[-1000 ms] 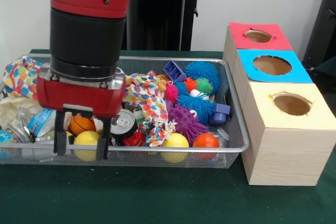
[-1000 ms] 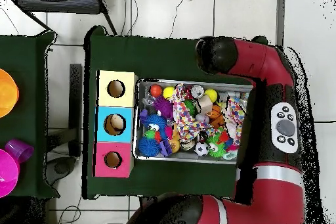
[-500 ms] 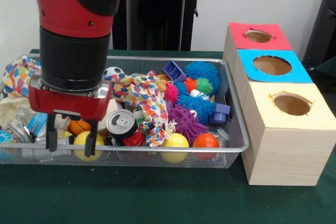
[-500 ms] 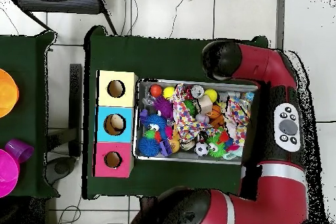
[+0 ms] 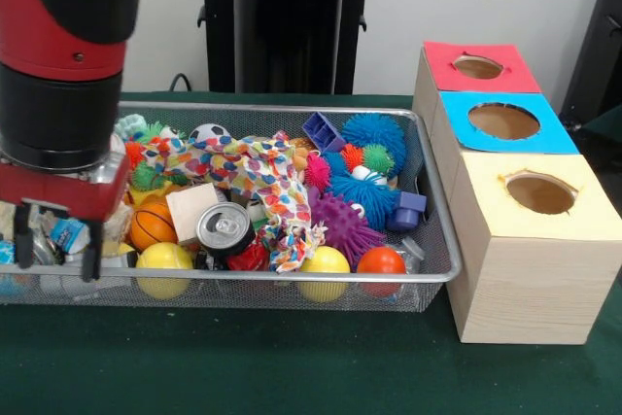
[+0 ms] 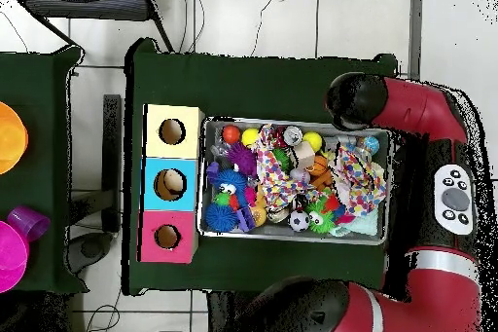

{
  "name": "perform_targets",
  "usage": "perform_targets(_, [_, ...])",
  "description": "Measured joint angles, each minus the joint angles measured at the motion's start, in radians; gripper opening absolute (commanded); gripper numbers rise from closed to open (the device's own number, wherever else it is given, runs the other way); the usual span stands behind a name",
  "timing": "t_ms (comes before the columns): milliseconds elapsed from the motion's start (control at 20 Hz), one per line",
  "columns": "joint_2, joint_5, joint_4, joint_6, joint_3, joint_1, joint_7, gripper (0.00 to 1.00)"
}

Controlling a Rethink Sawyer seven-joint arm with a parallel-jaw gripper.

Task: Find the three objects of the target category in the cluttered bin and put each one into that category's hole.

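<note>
1. At the left edge of the front view, the red and black arm (image 5: pixel 60 55) drops towards the wire mesh bin (image 5: pixel 432 240); overhead, it curls round the bin's right end.
2. Bin sits on the green table (image 5: pixel 292 366), packed full. Touching its side stands a row of three wooden boxes: yellow-topped box (image 5: pixel 530 240), blue-topped box (image 5: pixel 505 123), red-topped box (image 5: pixel 478 67), each with a round hole in its top.
3. Gripper (image 5: pixel 56 250) hangs over the bin's left near corner, fingers parted, nothing between them; tips hang above the near rim. One finger (image 5: pixel 92 261) stands just beside a yellow ball (image 5: pixel 163 267).
4. Patterned cloth (image 5: pixel 255 177) is draped across the middle of the heap.
5. Spiky rubber toys bunch at the right end: a blue spiky ball (image 5: pixel 374 133), a purple spiky ball (image 5: pixel 342 224), smaller pink and green ones between.
6. Along the near wall: the first yellow ball, a second yellow ball (image 5: pixel 324 271), an orange ball (image 5: pixel 381 264). A small basketball (image 5: pixel 152 226) lies behind the first one.
7. Drink can (image 5: pixel 225 228) is tilted, top facing the camera, beside a wooden block (image 5: pixel 190 209).
8. Soccer ball (image 5: pixel 207 132) lies by the far wall; purple block (image 5: pixel 322 130) to its right.
9. Which category is the target cannot be told.
</note>
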Motion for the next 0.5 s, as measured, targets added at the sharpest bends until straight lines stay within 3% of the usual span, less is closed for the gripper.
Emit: perform_targets(500, [-0.006,-0.024,0.0,0.097,0.0,-0.005,0.0,1.0])
